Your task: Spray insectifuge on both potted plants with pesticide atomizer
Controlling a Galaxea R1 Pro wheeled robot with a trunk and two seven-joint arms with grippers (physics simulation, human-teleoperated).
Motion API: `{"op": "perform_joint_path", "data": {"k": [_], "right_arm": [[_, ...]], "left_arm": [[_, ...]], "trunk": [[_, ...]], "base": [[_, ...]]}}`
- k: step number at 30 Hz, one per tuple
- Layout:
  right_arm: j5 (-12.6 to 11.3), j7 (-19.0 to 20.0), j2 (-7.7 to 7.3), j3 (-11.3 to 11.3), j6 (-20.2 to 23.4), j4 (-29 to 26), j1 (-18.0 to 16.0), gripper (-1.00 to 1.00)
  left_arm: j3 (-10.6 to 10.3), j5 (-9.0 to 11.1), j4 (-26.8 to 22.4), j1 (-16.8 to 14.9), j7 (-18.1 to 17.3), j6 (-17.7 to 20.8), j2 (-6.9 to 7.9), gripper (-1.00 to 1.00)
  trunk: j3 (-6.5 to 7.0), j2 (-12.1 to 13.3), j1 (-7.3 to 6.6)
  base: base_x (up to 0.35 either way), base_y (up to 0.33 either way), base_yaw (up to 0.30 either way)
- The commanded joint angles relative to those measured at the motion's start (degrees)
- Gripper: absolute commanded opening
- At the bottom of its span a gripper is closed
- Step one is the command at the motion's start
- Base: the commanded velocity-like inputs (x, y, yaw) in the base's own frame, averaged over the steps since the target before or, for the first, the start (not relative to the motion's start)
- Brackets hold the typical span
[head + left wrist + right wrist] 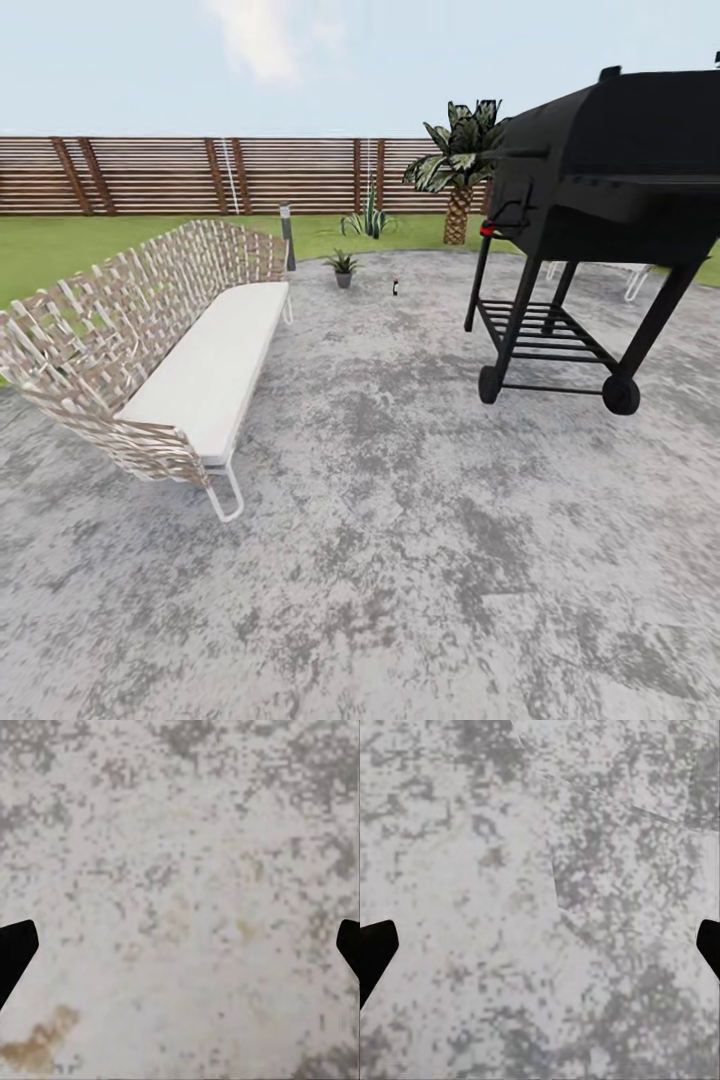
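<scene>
On a mottled grey patio (420,560), the pesticide atomizer (396,288) is seen standing untouched beside one potted plant (343,267), far ahead; both grippers' fingers (16,952) (376,952) are spread wide, empty.

Bright, even daylight; pale sky (330,60) hazy with soft cloud. No hard shadows under bench (190,370) or grill (600,200); light direction unclear. No glare. Head view slightly soft, far fence (200,175) blurred. Wrist views coarse, pixelated; patio (180,870) mottling smeared, washed pale.
</scene>
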Motion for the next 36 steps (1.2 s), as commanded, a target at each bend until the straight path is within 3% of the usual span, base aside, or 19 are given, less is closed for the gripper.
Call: {"op": "perform_joint_path", "data": {"k": [1,14,36], "right_arm": [[-0.04,0.08,0.01,-0.1,-0.19,0.04,-0.04,1.0],[-0.04,0.0,0.01,-0.09,-0.19,0.09,-0.01,1.0],[-0.27,0.0,0.01,-0.09,-0.19,0.03,-0.03,1.0]], "left_arm": [[-0.02,0.07,0.06,-0.03,-0.07,-0.18,0.01,1.0],[-0.02,0.07,0.05,-0.03,-0.07,-0.18,0.01,1.0],[-0.02,0.07,0.05,-0.03,-0.07,-0.18,0.01,1.0]], "trunk": [[0.04,-0.01,0.03],[0.74,-0.01,0.03],[0.75,-0.01,0.03]], "base": [[0.338,0.0,0.0],[0.337,-0.03,0.0],[0.308,-0.178,0.0]]}}
